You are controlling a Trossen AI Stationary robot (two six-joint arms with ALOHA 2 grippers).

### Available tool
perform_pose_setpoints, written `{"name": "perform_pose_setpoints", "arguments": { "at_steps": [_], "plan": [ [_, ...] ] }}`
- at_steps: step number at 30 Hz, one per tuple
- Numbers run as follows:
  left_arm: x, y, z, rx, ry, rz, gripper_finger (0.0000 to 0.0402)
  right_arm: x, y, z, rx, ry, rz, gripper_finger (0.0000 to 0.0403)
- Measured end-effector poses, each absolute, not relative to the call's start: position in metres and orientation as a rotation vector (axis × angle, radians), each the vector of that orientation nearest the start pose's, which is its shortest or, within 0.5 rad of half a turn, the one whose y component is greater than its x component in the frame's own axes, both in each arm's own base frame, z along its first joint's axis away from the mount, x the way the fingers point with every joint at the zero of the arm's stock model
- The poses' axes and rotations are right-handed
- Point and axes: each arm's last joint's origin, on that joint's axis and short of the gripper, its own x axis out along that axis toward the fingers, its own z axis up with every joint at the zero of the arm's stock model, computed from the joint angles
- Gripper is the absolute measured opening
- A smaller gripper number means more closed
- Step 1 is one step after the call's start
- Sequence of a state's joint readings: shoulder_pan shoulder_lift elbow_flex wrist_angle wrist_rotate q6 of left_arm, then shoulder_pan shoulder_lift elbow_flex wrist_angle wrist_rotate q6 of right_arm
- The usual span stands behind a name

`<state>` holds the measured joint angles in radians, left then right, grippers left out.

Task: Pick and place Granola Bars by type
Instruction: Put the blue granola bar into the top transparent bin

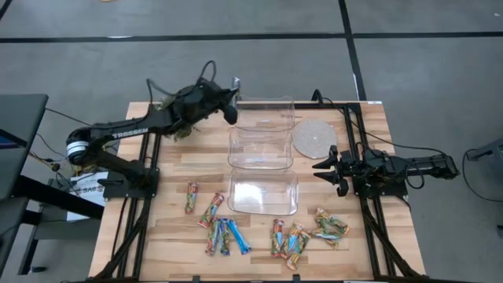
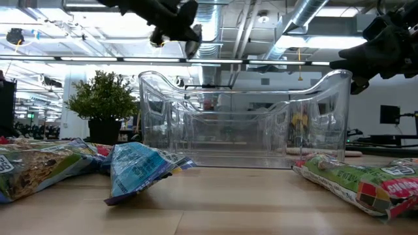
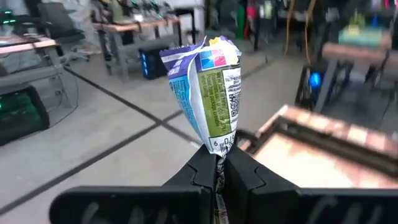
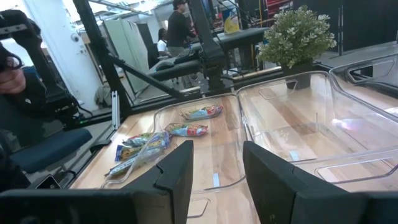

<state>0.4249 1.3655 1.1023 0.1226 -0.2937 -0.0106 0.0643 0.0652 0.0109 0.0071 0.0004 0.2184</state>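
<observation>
Bar (image 3: 208, 84) pinched upright in closed left gripper (image 3: 221, 163), lower end hidden by fingers. Right gripper (image 4: 217, 168) held open, empty, beside tubs (image 1: 262, 145).

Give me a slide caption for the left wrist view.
Left gripper shut on a blue-and-green wrapped granola bar, held upright above the lab floor.

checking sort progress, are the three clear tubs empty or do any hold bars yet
Empty. From above, all three clear tubs show only bare bottoms; the granola bars lie on the table.
</observation>
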Motion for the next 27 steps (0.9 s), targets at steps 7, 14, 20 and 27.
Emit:
{"name": "perform_pose_setpoints", "arguments": {
  "at_steps": [7,14,20,27],
  "plan": [
    [0.313,0.153,0.348,0.08,0.372,0.678,0.0005,0.101,0.006,0.163,0.217,0.054,0.058,0.0133],
    [0.342,0.169,0.332,0.088,0.613,0.641,0.0005,0.101,0.006,0.163,0.217,0.054,0.058,0.0133],
    [0.361,0.179,0.316,0.105,0.75,0.595,0.0005,0.101,0.006,0.163,0.217,0.054,0.058,0.0133],
    [0.375,0.19,0.285,0.074,0.82,0.593,0.0005,0.101,0.006,0.163,0.217,0.054,0.058,0.0133]
  ]
}}
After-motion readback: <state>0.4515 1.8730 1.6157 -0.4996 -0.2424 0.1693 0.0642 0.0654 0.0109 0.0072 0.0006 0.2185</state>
